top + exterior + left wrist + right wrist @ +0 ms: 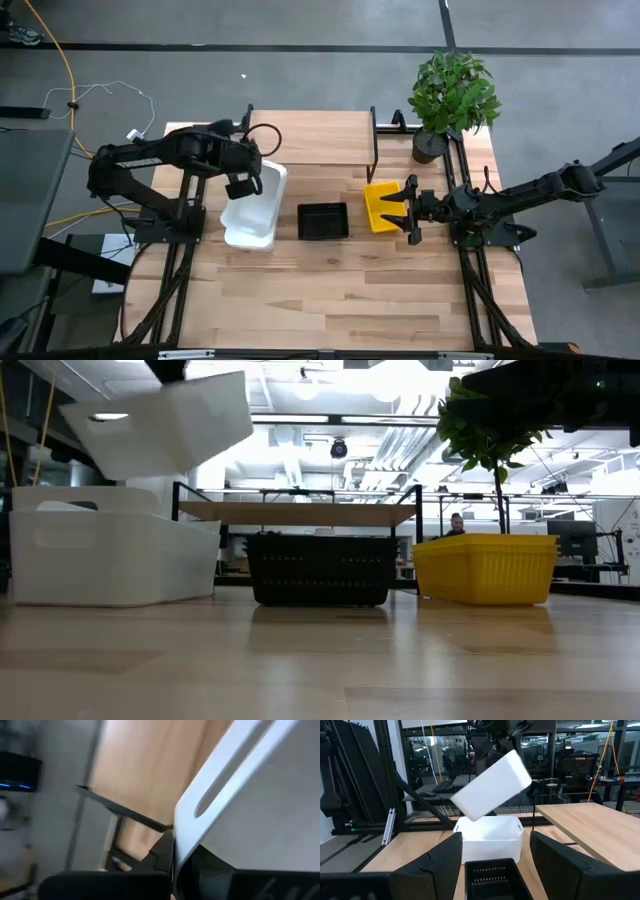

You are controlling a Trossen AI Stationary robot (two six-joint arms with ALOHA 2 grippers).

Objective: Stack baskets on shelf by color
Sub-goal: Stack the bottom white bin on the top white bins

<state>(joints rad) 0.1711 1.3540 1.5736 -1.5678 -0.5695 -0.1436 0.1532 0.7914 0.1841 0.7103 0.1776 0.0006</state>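
Left hand (243, 181) clamped on tilted white basket (256, 192), long axis toward the shelf (320, 137).

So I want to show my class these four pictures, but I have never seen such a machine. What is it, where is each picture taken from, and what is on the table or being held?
It is a robot with two dark arms at a wooden table. One picture looks down from above, one looks level across the tabletop, and two come from cameras on the wrists. On the table stand a white basket, a black basket and a yellow basket, in front of a low wooden shelf. The left tool is shut on a second, tilted white basket, lifted above the first. The right tool is open beside the yellow basket, holding nothing. A potted plant stands at the far right corner.
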